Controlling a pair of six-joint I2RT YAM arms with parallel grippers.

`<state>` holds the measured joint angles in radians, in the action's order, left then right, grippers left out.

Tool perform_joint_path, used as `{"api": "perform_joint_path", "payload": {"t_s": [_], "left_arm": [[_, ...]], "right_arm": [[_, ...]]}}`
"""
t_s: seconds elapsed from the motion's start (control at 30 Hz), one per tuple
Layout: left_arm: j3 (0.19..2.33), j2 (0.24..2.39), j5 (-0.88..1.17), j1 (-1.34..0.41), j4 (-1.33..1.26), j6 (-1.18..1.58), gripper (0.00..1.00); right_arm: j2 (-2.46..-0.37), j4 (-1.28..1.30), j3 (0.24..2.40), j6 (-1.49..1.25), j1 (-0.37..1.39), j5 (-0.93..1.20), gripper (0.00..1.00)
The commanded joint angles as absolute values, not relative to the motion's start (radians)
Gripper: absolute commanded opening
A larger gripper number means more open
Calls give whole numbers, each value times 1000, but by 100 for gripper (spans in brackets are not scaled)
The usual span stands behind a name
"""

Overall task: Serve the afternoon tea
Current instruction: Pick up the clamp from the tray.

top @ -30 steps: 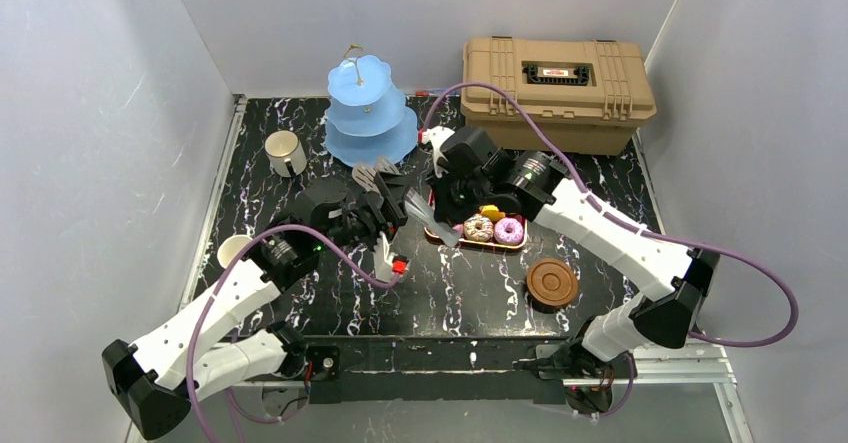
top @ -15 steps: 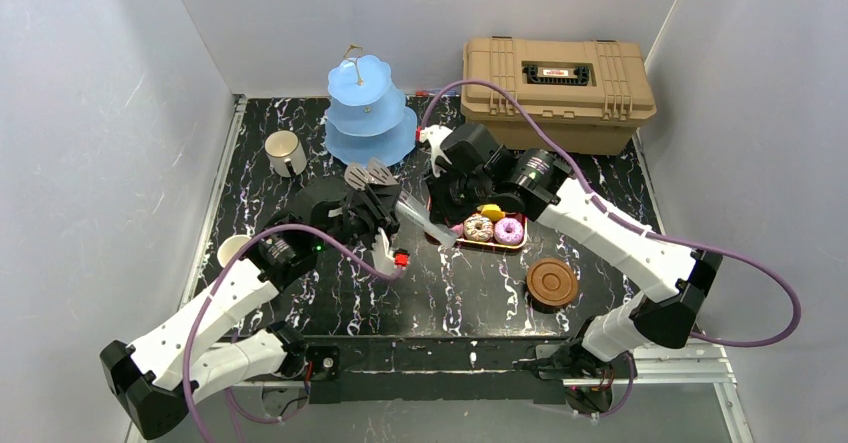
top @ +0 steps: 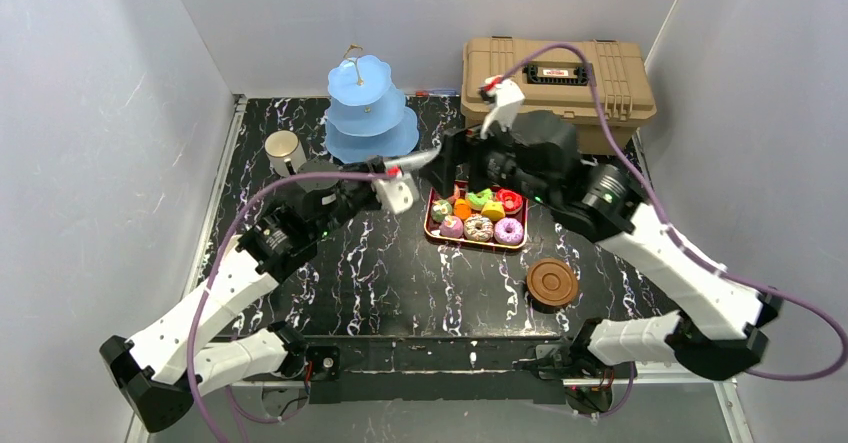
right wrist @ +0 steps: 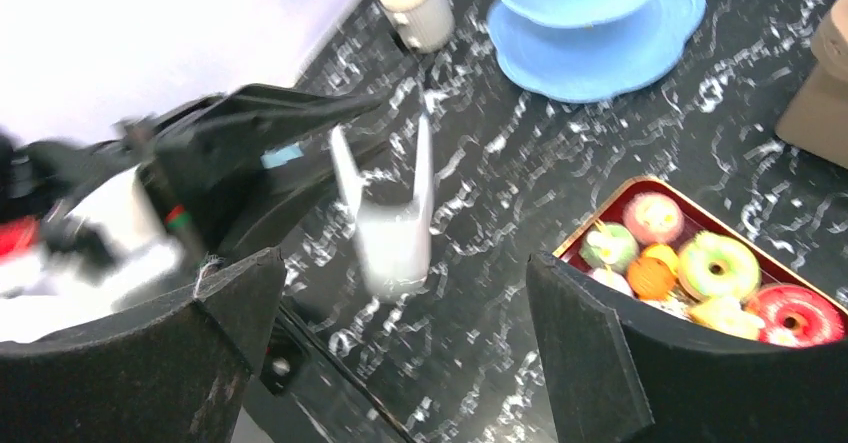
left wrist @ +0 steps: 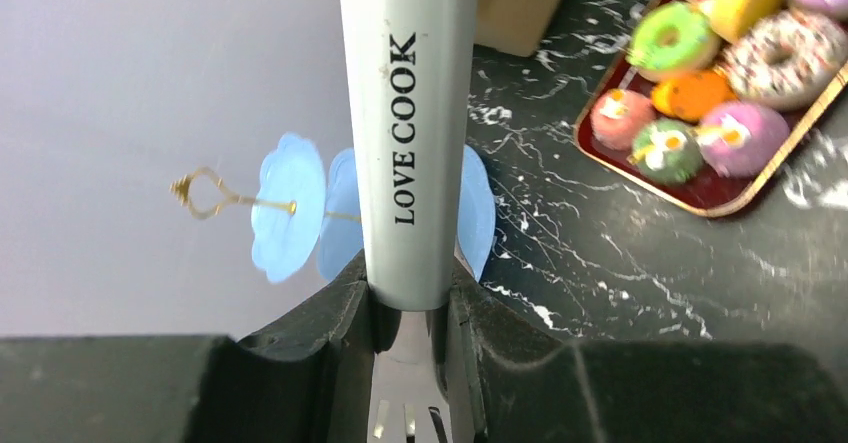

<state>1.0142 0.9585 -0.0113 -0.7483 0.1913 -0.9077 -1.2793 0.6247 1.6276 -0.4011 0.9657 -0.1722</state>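
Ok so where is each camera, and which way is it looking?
Top external: high behind the arms, looking down on the table; both arms show, bases nearest.
Left wrist: on the left arm, looking along the tongs in the left gripper toward the blue stand; its own fingers show.
Right wrist: on the right arm, looking down past the open right gripper at the tongs and left arm.
Shared: both wrist views catch the blue stand and the donut tray.
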Motion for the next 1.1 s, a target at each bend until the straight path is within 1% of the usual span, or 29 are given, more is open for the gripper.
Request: {"api": "perform_joint_path", "payload": {"t_s": [0.0, 0.07, 0.17, 0.33, 0.53, 0.77, 0.87, 1.0, 1.07], "left_arm": [[1129, 995, -198, -744, 119, -591, 0], [1191, 1025, -207, -744, 162, -524, 0], [1244, 1057, -196, -747, 198, -464, 0], [1250, 1064, -187, -764, 202, -463, 0], [1239, 1036, -162, -769, 214, -453, 0], [1222, 995, -69, -772, 224, -456, 0], [1226, 988, -36, -774, 222, -452, 0], [1240, 986, -1, -780, 224, -460, 0], [1241, 986, 0, -791, 225, -472, 0]], "right_arm": [[-1155, 354, 1491, -519, 977, -208, 98], [-1145, 296, 1449, -533, 977, -190, 98], [-1190, 291, 1466, -541, 979, -180, 98], [-1245, 178, 1468, -546, 980, -184, 98], [-1250, 76, 1450, -546, 980, -225, 98], [-1240, -19, 1408, -542, 980, -240, 90], [-1264, -12, 1430, -548, 980, -230, 85], [-1295, -17, 1433, -554, 980, -220, 83], [-1306, -32, 1435, -560, 980, -213, 80]]}}
